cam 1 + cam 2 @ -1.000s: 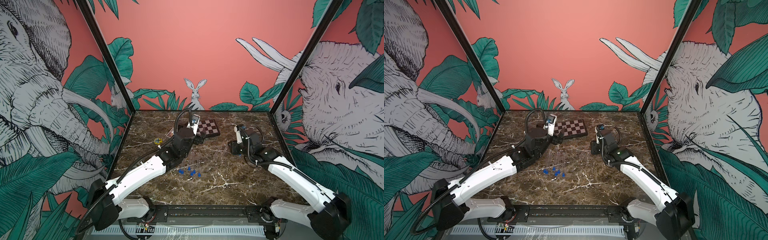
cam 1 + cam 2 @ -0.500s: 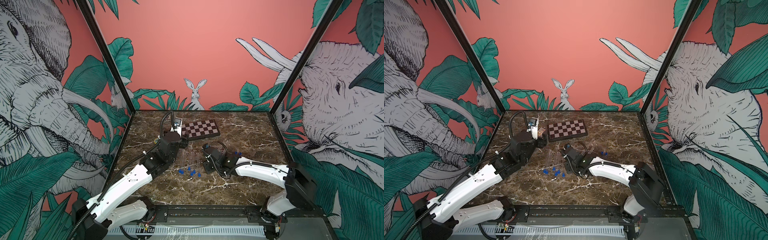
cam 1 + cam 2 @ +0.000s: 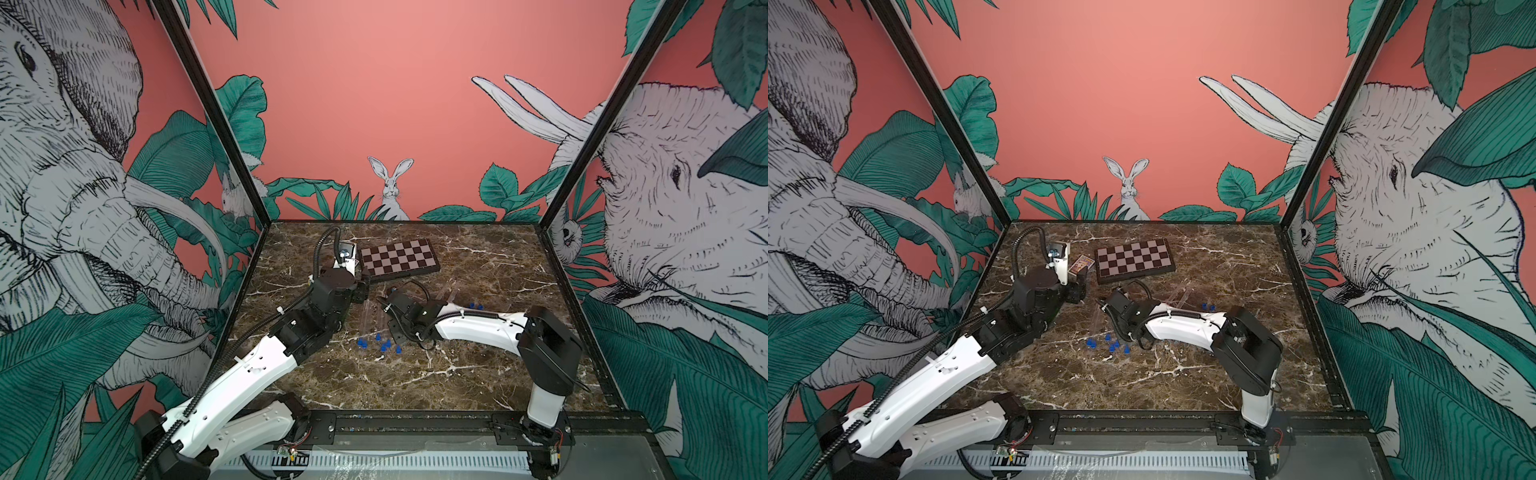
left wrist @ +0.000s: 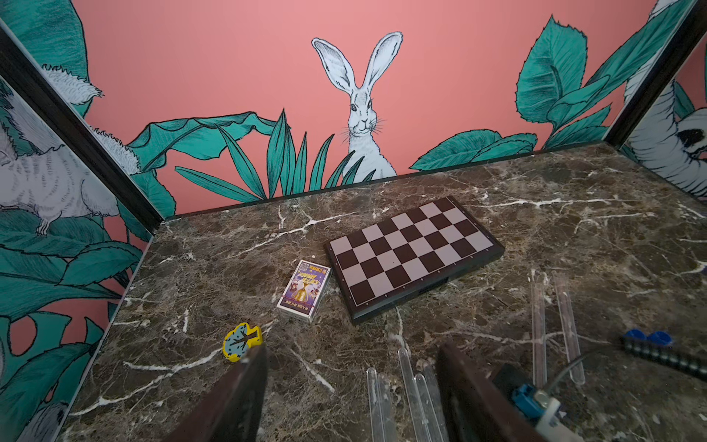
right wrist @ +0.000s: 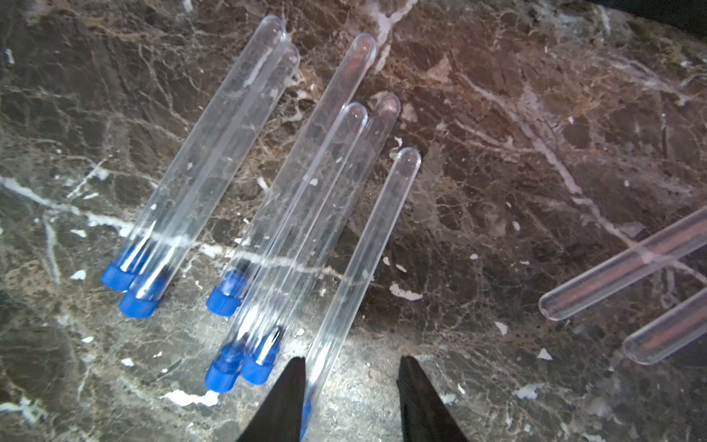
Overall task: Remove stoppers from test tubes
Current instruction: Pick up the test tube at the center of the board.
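Toy piece (image 4: 241,341) in yellow, lying flat nearest the left-hand wall. Sitting further right, small card box (image 4: 304,289), just beside the left end of the chessboard (image 4: 415,254) without touching it, both resting toward the back of the marble table (image 4: 574,214). Hanging in front of those two, left gripper (image 4: 351,350), jaws standing wide apart and gripping nothing, rounded tips of the tubes (image 4: 407,375) showing between its fingers in the wrist view. Lying flat around the middle of the table, six of those tubes (image 5: 325,183), roughly parallel, rounded ends pointing toward the back wall and blue stoppers (image 5: 225,294) plugging the front ends; two pressing side by side, three bunching together, one lying alone at the right of the group. Hovering low over the plugged end of that lone tube, right gripper (image 5: 352,360), jaws apart with the tube running between them, close against one finger but not being clamped. Resting further right, two bare tubes (image 5: 627,268), side by side, clear from end to end. Sitting rightmost, two loose stoppers (image 3: 476,306), side by side, just beside the right forearm.
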`<state>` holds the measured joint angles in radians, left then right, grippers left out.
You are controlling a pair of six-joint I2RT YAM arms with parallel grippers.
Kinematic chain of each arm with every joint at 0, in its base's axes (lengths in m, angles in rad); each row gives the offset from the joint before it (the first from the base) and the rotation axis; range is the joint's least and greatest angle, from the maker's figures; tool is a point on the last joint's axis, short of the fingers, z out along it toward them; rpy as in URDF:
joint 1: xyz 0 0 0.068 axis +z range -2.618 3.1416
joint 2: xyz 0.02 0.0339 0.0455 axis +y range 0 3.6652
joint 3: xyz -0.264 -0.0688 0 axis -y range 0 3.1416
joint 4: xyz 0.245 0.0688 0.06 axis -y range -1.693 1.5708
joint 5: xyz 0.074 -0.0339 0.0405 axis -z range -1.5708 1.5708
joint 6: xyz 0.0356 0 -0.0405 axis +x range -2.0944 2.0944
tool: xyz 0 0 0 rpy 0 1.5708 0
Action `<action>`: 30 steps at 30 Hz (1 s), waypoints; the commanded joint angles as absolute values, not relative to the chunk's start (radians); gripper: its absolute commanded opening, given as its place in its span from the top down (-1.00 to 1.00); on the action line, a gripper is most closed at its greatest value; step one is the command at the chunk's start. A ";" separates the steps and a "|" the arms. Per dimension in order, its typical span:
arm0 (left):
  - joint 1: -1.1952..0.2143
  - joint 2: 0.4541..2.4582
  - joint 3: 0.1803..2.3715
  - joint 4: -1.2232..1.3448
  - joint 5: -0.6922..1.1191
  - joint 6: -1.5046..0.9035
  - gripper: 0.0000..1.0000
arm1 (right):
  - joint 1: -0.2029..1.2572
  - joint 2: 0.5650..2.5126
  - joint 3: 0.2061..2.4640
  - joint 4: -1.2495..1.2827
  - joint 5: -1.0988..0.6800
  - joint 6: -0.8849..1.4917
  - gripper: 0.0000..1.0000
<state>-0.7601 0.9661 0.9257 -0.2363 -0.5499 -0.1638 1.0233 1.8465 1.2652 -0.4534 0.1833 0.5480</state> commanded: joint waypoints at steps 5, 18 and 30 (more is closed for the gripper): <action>-0.754 0.939 0.914 -0.253 -0.558 -0.202 -0.44 | 1.031 1.931 1.356 -0.556 0.201 0.576 0.27; -0.752 0.938 0.914 -0.249 -0.555 -0.207 -0.43 | 1.031 2.017 1.406 -0.620 0.214 0.581 0.39; -0.751 0.942 0.923 -0.248 -0.546 -0.206 -0.46 | 1.000 2.015 1.384 -0.605 0.164 0.596 0.58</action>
<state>-0.7555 0.9607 0.9257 -0.2375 -0.5396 -0.1715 1.0153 2.0151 1.3907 -0.5915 0.1783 0.5766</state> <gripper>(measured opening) 0.730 0.218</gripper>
